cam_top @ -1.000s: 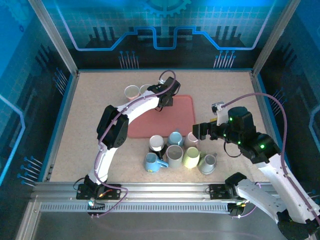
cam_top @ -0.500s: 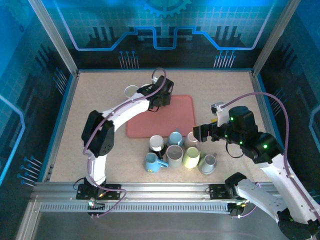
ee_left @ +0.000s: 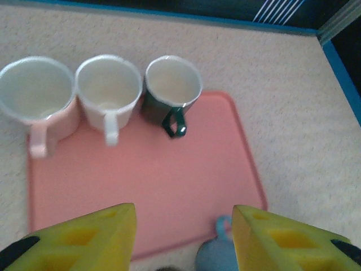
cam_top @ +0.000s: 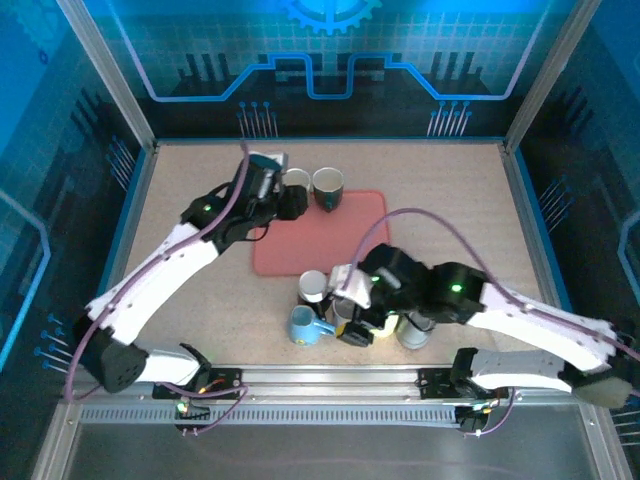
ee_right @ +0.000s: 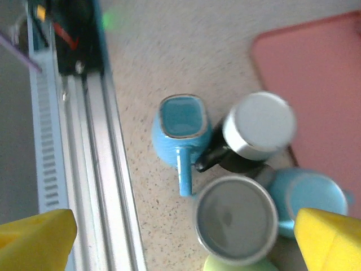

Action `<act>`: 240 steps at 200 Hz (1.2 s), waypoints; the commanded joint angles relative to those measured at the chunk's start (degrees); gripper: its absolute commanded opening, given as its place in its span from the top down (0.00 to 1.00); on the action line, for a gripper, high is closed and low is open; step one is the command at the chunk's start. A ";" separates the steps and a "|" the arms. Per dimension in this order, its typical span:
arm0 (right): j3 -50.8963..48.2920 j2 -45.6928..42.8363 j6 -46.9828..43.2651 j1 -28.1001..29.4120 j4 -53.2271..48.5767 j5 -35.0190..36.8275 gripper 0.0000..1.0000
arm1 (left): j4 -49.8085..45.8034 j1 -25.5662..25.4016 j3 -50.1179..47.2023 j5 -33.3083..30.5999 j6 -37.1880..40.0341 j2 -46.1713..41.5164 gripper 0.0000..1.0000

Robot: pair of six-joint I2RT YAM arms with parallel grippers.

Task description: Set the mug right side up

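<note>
Green mug [ee_left: 169, 93] now stands upright at the back edge of the mat [ee_left: 169, 186], beside two mugs. Your left gripper [ee_left: 183, 237] has let it go and backed away, fingers half open and empty. Your right gripper [ee_right: 183, 243] has swung over the front cluster, fingers wide apart, holding nothing. Under it the black mug [ee_right: 256, 132] seems to stand base up, though the blur leaves doubt. I judge the light-blue mug is next to be turned.
</note>
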 commanded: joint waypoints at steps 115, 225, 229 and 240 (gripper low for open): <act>12.26 27.94 -14.72 7.50 4.11 7.35 0.07 | -4.51 2.31 -26.61 -6.82 10.00 -37.92 0.43; 23.86 41.39 -8.72 5.30 -9.05 9.81 0.17 | -2.80 2.25 -28.17 -7.36 9.63 -39.36 0.42; 23.86 41.53 -8.67 5.29 -9.14 9.66 0.18 | -2.76 2.25 -28.16 -7.31 9.62 -39.39 0.42; 23.94 41.79 -8.54 5.04 -9.40 8.93 0.19 | -2.76 2.24 -28.16 -7.24 9.62 -39.45 0.42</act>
